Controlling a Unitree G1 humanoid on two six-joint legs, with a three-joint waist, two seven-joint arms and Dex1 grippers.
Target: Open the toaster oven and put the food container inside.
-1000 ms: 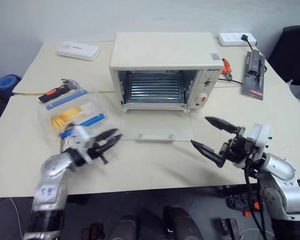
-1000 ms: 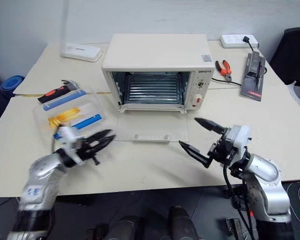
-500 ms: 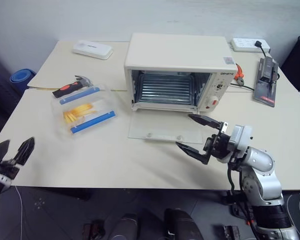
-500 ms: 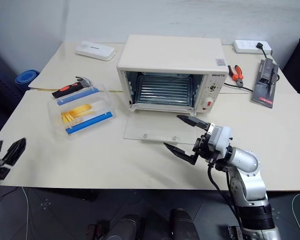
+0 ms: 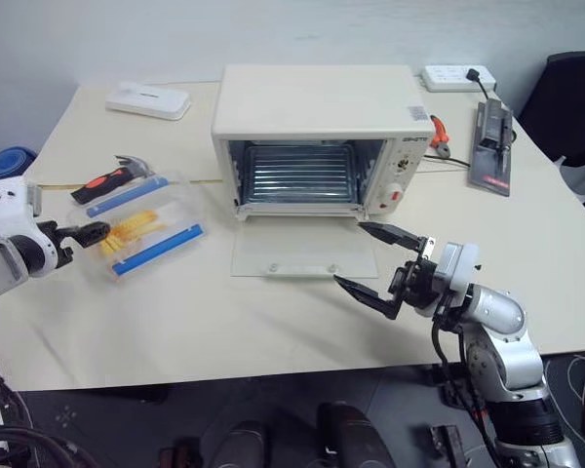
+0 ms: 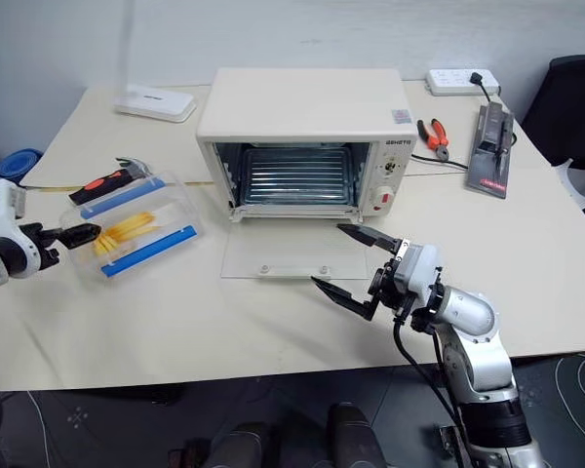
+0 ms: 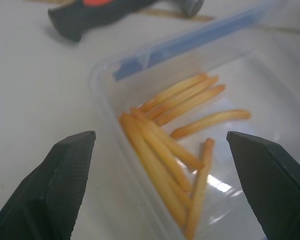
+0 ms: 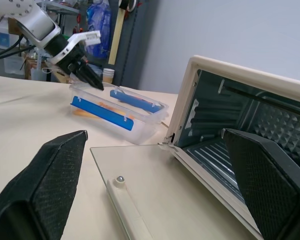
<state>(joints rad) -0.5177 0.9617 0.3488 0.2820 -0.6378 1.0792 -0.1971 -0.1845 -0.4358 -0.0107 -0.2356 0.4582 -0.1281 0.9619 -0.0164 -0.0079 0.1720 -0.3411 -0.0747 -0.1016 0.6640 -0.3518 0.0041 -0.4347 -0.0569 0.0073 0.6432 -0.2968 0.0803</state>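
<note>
Both pairs of jaws stood spread wide and held nothing. From where I stood, the large cream-coloured table (image 5: 273,322) carried everything. On it, toward the back, sat the cream-white boxy toaster oven (image 5: 317,107), its glass door (image 5: 302,256) dropped flat onto the tabletop, the wide white handle at the near edge, and the wire rack (image 5: 300,174) bare inside. A red button and knobs ran down its right front panel.

Off to the oven's left lay the clear rectangular plastic food container (image 5: 141,226), open at the top, with two blue clip strips along its long edges and yellow-orange food strips (image 7: 175,145) inside. It rested on the table, well apart from the open door.

The robot's right arm reached in from the near right, and the right gripper (image 5: 378,260) hung just over the near right corner of the lowered door, black fingers far apart, pointing toward the container. The left gripper (image 6: 78,235) came in from the far left, its dark fingertips right at the container's left end; I could not tell whether they touched it. In the left wrist view its fingers (image 7: 65,175) framed that end of the box.

Behind the container lay a hammer with a black and red grip (image 5: 117,175). Farther back sat a flat white device (image 5: 148,99), a white power strip (image 5: 456,76), red-handled pliers (image 5: 439,134) and a dark rectangular tool (image 5: 493,146).
</note>
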